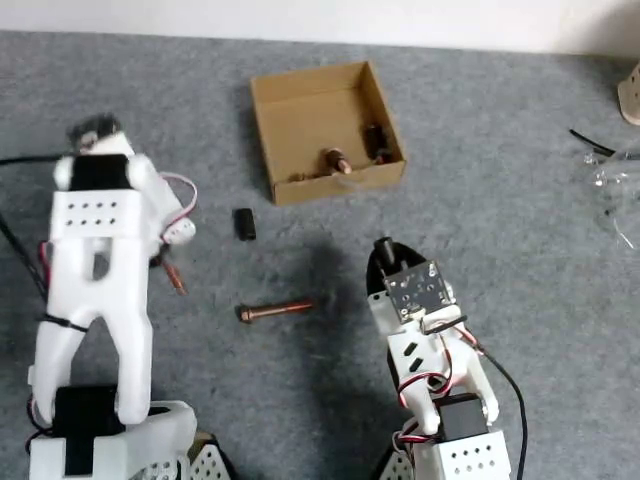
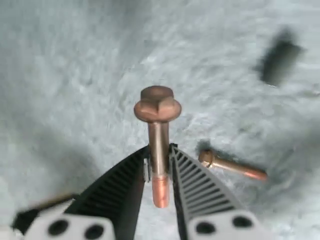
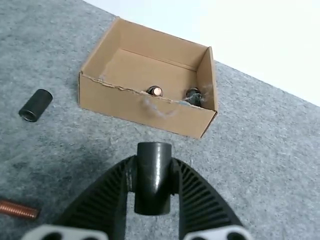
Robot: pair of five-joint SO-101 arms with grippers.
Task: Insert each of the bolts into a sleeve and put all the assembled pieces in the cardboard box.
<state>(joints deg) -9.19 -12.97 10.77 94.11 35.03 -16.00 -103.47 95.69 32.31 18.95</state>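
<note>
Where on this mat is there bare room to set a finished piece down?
Bare grey mat lies right of the cardboard box, up to the clear plastic scraps at the edge, and left of the box. Crowded in front of the box, around the loose sleeve and loose bolt.

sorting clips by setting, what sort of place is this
Likely a robotics lab bench: white left arm and right arm, a grey felt-covered table, a cardboard box, a loose bolt and sleeve.
</note>
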